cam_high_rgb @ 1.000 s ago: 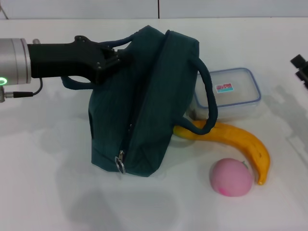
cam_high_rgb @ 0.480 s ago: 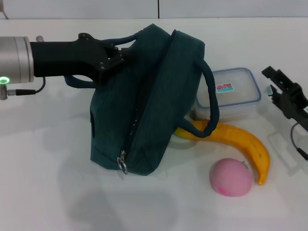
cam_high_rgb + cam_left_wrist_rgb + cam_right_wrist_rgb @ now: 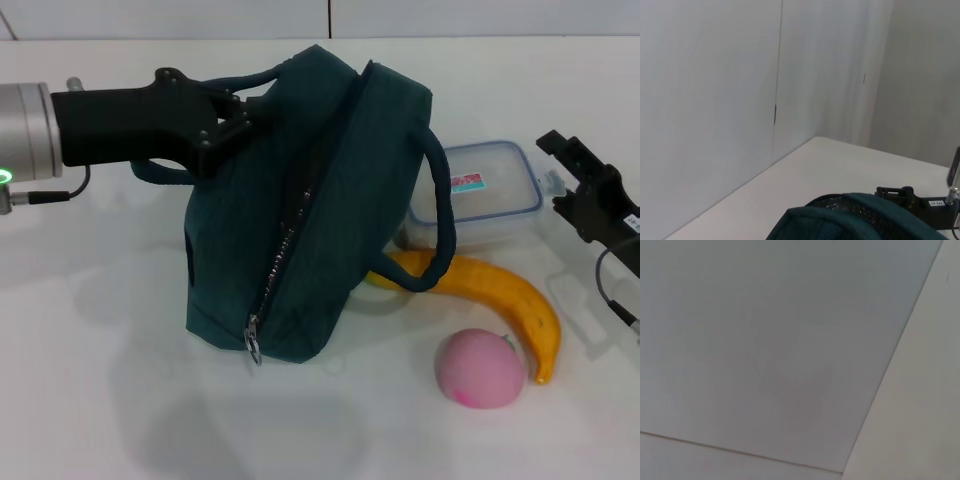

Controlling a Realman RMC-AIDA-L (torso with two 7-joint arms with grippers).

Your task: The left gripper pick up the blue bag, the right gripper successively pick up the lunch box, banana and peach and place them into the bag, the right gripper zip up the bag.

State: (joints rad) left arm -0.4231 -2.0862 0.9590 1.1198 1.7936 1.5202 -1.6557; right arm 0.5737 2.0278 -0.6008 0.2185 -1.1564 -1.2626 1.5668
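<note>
The blue bag [image 3: 300,210] leans tilted on the white table, its zipper line running down to a metal ring pull [image 3: 253,350] at the near end. My left gripper [image 3: 238,112] is shut on the bag's left side and holds that side up. The bag's top edge [image 3: 855,222] fills the left wrist view's lower part. The lunch box [image 3: 490,190] lies right of the bag, the banana [image 3: 495,288] in front of it, with the bag's right handle looped over its end. The peach [image 3: 480,368] sits nearest. My right gripper [image 3: 562,172] hovers open just right of the lunch box.
A white wall [image 3: 400,18] runs behind the table's far edge. Bare tabletop [image 3: 100,380] stretches to the left and front of the bag. The right wrist view shows only plain pale surfaces.
The right gripper has come in from the right edge to beside the lunch box. The left gripper has pulled the bag's top slightly more upright.
</note>
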